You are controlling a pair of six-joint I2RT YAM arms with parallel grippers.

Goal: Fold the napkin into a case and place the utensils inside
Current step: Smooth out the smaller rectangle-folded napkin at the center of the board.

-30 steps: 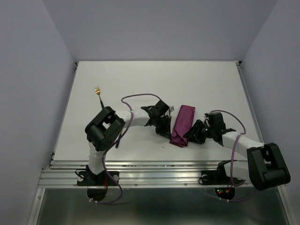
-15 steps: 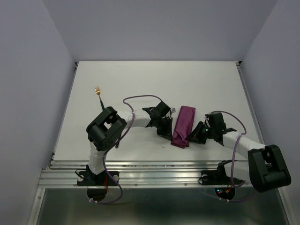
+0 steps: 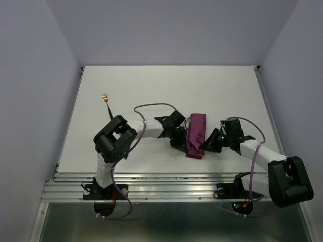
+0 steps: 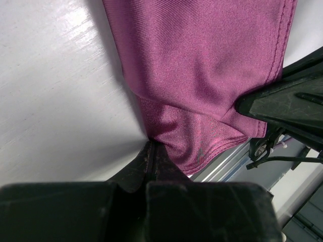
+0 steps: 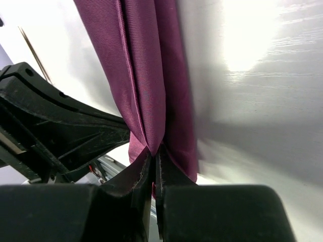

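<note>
1. Lying flat on the white bench (image 3: 227, 91), the case (image 3: 196, 132) is a narrow plum-purple strip of layered cloth. In the top view its long axis runs from 12 to 6 o'clock, and it sits a little toward 6 o'clock of the bench's middle.
2. The left hand (image 3: 181, 138) reaches in from 9 o'clock and meets the strip's left edge near its 6 o'clock end. In the left wrist view its two black fingers (image 4: 144, 164) are pressed together with a pucker of cloth drawn into the tips, so it pinches the case at that edge.
3. The right hand (image 3: 206, 146) comes in from 4 o'clock to the strip's right edge, also near the 6 o'clock end. In the right wrist view its fingers are drawn almost together around a lengthwise fold of the cloth, gripping it.
4. The two hands face each other across the strip with only the cloth between them. Each shows in the other's wrist view as a black shape beyond the purple.
5. The fork (image 3: 105, 97) lies at 10 o'clock from the case, well apart from it, near the bench's left edge. Its gold head points toward 12 o'clock, and its black handle runs toward 6 o'clock until the left arm's elbow covers it.
6. A purple cable (image 3: 151, 105) arcs over the left forearm.
</note>
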